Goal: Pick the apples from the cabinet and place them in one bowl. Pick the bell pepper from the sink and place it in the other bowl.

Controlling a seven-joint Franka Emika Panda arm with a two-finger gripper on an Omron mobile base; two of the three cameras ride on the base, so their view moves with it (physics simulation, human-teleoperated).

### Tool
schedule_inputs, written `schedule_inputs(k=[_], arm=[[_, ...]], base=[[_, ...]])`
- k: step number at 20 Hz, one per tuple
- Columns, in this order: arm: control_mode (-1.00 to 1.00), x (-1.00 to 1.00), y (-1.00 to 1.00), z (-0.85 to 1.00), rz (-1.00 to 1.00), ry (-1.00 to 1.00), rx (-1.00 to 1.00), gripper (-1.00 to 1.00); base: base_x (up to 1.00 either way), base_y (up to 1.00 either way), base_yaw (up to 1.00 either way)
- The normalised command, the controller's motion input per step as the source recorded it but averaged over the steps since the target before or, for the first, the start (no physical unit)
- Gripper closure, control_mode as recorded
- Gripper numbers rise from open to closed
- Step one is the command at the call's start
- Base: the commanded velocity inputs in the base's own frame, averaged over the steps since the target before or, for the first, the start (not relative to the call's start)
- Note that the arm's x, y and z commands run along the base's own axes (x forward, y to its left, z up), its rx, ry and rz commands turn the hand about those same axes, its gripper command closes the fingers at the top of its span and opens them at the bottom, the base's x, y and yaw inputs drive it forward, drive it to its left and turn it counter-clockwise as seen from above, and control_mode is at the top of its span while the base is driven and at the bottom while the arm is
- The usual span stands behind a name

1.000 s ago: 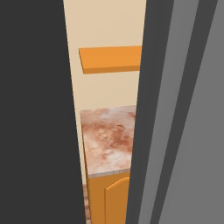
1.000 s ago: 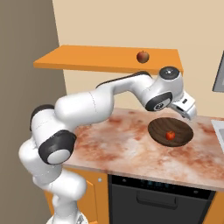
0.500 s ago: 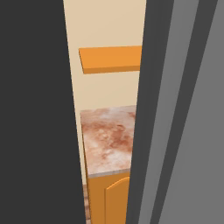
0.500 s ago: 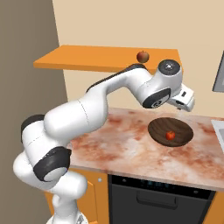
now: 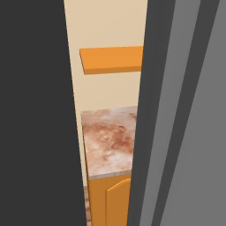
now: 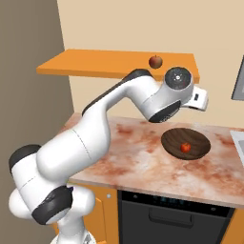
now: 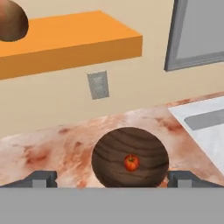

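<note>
One apple (image 6: 155, 61) rests on the orange cabinet (image 6: 114, 64); the hand view has it at the top left (image 7: 11, 22). A second apple (image 6: 186, 147) lies inside the dark wooden bowl (image 6: 187, 140) on the counter. My gripper (image 7: 113, 179) hovers above and behind that bowl (image 7: 111, 148), jaws open wide with nothing between them, its apple (image 7: 131, 162) below. The white hand (image 6: 198, 99) hangs between the cabinet and the bowl. A corner of the pale sink (image 7: 205, 124) lies to the right. The bell pepper and the other bowl are out of view.
The marbled counter (image 6: 133, 157) runs from the left wall to the sink edge (image 6: 238, 140). A wall outlet (image 7: 98, 85) sits under the cabinet (image 7: 70, 41). A grey frame (image 7: 192, 33) hangs at the right. Dark panels (image 5: 35, 132) flank the cabinet end (image 5: 112, 59).
The hand has risen from just over the bowl toward the cabinet's underside, and the elbow has swung down. The jaws stay open and the apple stays in the bowl.
</note>
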Motion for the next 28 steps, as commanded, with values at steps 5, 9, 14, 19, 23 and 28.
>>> schedule_inputs(k=[5, 9, 14, 19, 23, 28], arm=[[-1.0, -0.02, 0.39, 0.23, 0.09, -0.08, -0.02, -1.0], [-1.0, 0.0, 0.36, 0.24, 0.06, -0.01, 0.0, -1.0], [-1.0, 0.0, 0.29, 0.35, 0.04, 0.0, 0.0, -1.0], [-1.0, 0.0, 0.27, 0.34, 0.03, 0.0, 0.0, -1.0], [-1.0, 0.04, 0.28, 0.24, 0.04, 0.03, 0.0, -1.0], [-1.0, 0.08, 0.32, 0.21, 0.02, 0.07, 0.0, -1.0]], base=[[0.0, 0.0, 0.0], [0.0, 0.0, 0.0], [0.0, 0.0, 0.0], [0.0, 0.0, 0.0], [0.0, 0.0, 0.0], [0.0, 0.0, 0.0]])
